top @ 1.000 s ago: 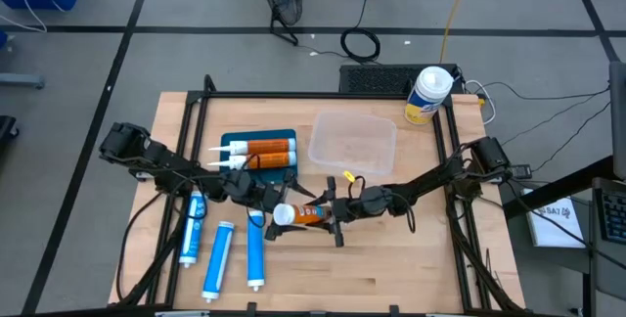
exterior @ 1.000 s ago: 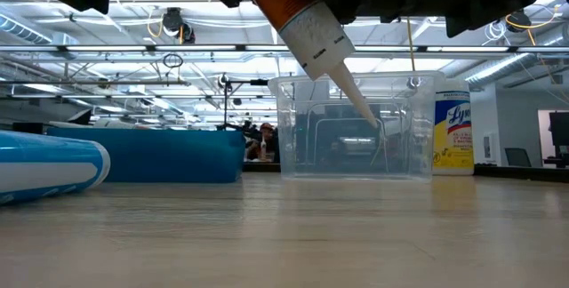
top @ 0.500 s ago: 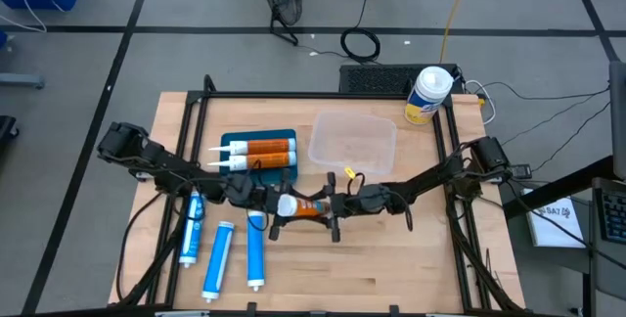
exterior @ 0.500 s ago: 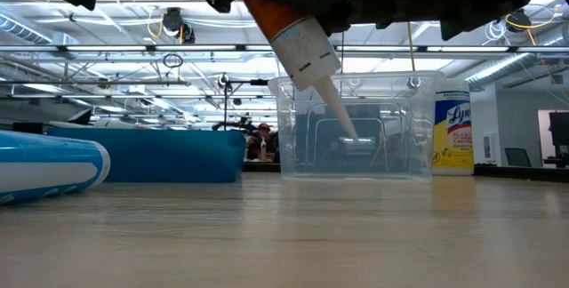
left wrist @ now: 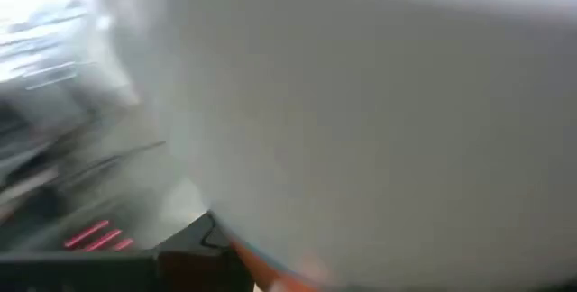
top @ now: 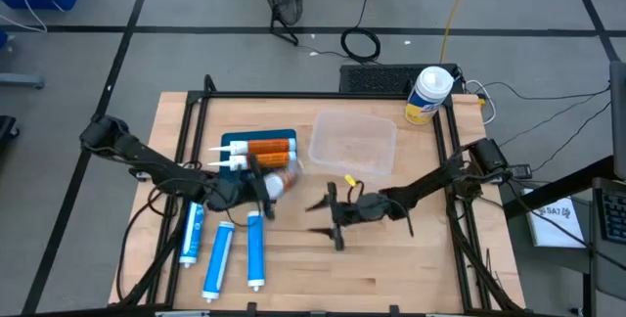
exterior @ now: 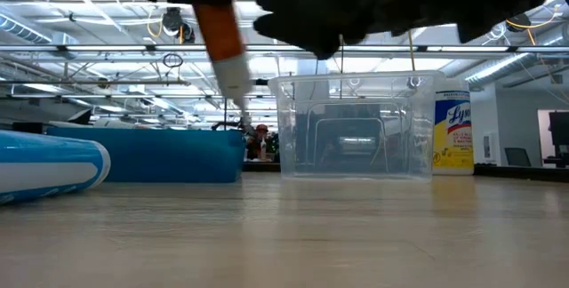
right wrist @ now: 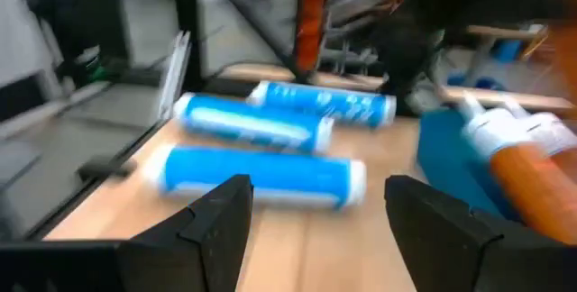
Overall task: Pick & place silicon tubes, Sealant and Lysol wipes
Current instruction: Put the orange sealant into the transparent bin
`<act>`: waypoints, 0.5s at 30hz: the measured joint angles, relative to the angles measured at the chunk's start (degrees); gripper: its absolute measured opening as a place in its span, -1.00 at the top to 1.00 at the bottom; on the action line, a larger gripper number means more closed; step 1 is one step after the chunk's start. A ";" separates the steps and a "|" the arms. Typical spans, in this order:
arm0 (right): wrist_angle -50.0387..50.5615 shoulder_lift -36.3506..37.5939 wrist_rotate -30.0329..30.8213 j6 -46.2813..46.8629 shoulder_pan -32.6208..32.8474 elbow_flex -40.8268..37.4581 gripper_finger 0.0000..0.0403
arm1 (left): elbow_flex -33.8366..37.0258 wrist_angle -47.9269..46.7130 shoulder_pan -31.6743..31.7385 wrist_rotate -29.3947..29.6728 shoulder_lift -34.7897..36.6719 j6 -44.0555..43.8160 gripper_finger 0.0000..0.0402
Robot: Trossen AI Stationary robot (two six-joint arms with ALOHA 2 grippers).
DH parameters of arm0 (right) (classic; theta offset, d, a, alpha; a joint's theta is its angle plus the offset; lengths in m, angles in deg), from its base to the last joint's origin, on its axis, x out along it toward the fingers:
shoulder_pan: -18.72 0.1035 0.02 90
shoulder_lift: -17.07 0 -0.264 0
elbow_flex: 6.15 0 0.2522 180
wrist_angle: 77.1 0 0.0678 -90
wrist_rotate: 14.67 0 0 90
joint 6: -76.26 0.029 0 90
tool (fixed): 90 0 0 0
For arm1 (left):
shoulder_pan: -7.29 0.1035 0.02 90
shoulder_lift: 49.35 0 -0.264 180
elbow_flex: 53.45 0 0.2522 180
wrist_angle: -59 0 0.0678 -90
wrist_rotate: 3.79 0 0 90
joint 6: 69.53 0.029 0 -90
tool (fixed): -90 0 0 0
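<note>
Blurring left hand (top: 262, 186) around an orange tube (top: 277, 182), grip indistinct.

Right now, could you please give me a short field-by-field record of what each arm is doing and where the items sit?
left gripper: shut on the orange sealant tube, lifted beside the blue tray
right gripper: fingers apart, holding nothing, at mid-table
blue tray: two orange sealant tubes
blue silicone tubes: three lying on the table's left part
clear bin: nothing visible inside
Lysol wipes: upright at the far right corner
</note>
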 joint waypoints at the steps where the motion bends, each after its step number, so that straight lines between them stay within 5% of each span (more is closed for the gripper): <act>1: -0.03 0.20 0.08 0.14 0.18 -0.14 -0.16 | 0.04 -0.30 -0.36 6.37 0.26 -0.15 0.02; 4: -1.89 0.63 1.72 -0.96 -0.14 0.30 -0.14 | 1.72 -0.67 -1.36 15.50 1.01 -1.12 0.02; 15: -1.76 0.44 2.38 -1.88 0.59 0.12 -0.09 | 9.22 2.72 -1.77 7.95 11.16 -2.68 0.02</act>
